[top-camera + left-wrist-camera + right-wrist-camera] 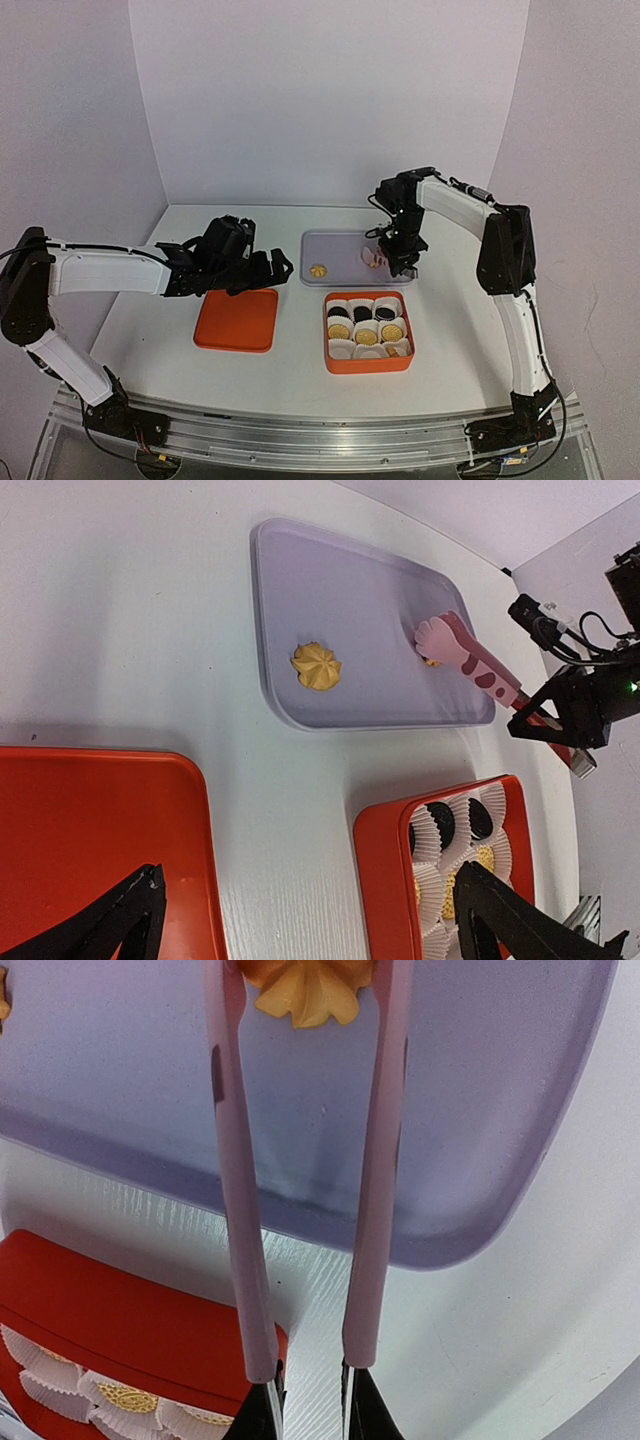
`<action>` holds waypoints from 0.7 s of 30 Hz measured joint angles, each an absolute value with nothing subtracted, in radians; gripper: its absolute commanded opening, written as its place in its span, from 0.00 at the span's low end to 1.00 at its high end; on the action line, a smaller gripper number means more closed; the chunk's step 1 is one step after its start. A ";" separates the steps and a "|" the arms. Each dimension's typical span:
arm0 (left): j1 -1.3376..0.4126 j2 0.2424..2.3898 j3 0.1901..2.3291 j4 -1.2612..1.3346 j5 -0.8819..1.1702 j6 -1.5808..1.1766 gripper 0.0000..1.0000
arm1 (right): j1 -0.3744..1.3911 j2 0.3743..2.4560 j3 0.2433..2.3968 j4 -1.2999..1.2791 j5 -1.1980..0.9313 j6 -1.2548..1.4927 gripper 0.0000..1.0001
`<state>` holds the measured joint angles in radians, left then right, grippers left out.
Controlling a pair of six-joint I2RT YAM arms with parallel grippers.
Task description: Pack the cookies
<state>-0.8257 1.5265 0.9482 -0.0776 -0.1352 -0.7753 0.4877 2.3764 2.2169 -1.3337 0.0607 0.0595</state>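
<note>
Right gripper clamped on pink tongs. Tong tips flank a flower cookie on the lavender tray, top of frame. Hold looks edge-only, hard to confirm. The cookie could pop out or crumble on the way to the orange box. Left gripper spread wide, idle. Second cookie sits left on the tray.

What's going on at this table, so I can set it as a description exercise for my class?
The right claw grips pink tongs, whose tips sit either side of a yellow flower cookie on the lavender tray. Another yellow cookie lies further along that tray. The orange box nearby already holds cookies in paper cups. The left claw hangs open by the orange lid, holding nothing.
</note>
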 measured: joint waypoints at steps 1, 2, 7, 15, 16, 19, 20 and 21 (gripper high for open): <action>-0.826 1.526 0.948 -0.078 -0.135 -0.775 1.00 | 0.488 2.372 2.217 -1.334 0.063 0.060 0.06; -0.826 1.526 0.948 -0.078 -0.135 -0.775 1.00 | 0.488 2.365 2.217 -1.334 0.065 0.061 0.05; -0.826 1.527 0.948 -0.077 -0.135 -0.775 1.00 | 0.488 2.259 2.171 -1.327 0.068 0.063 0.04; -0.826 1.529 0.950 -0.076 -0.134 -0.758 1.00 | 0.505 2.019 1.995 -1.322 0.042 0.081 0.03; -0.826 1.530 0.950 -0.076 -0.134 -0.757 1.00 | 0.514 1.985 1.952 -1.324 0.033 0.084 0.03; -0.826 1.542 0.953 -0.077 -0.134 -0.756 1.00 | 0.558 1.894 1.842 -1.338 -0.002 0.100 0.02; -0.826 1.548 0.956 -0.077 -0.134 -0.756 1.00 | 0.575 1.864 1.809 -1.339 -0.018 0.108 0.01; -0.826 1.553 0.960 -0.076 -0.134 -0.755 1.00 | 0.595 1.832 1.778 -1.339 -0.032 0.119 0.01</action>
<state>-0.8257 1.5532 0.9603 -0.0763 -0.1340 -0.7554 0.5947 1.8321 1.7778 -1.3392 -0.0323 0.1190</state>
